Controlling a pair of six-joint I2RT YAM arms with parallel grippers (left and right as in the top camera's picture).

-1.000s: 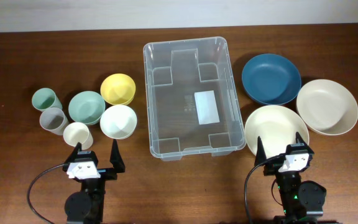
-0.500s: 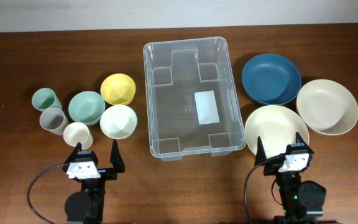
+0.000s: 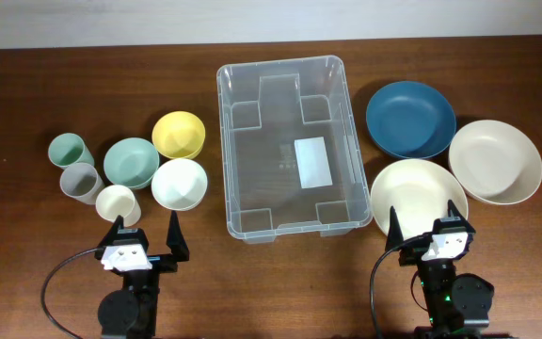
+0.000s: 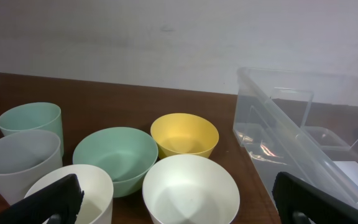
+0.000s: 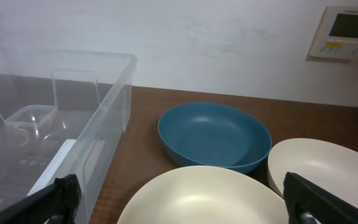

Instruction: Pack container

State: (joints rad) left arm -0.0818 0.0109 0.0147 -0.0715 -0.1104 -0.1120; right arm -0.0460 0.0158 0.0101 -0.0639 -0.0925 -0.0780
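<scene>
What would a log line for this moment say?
task: pack container | container: empty | left end effector: open, empty | right end effector: open, empty | bowls, cups, plates: all outside container

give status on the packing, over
Left hand open, right hand open, both empty. Container empty, centre. Bowls, cups left, plates right; nothing in the way.

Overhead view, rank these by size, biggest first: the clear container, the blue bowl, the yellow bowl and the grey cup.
1. clear container
2. blue bowl
3. yellow bowl
4. grey cup
No two of these look alike in size.
</scene>
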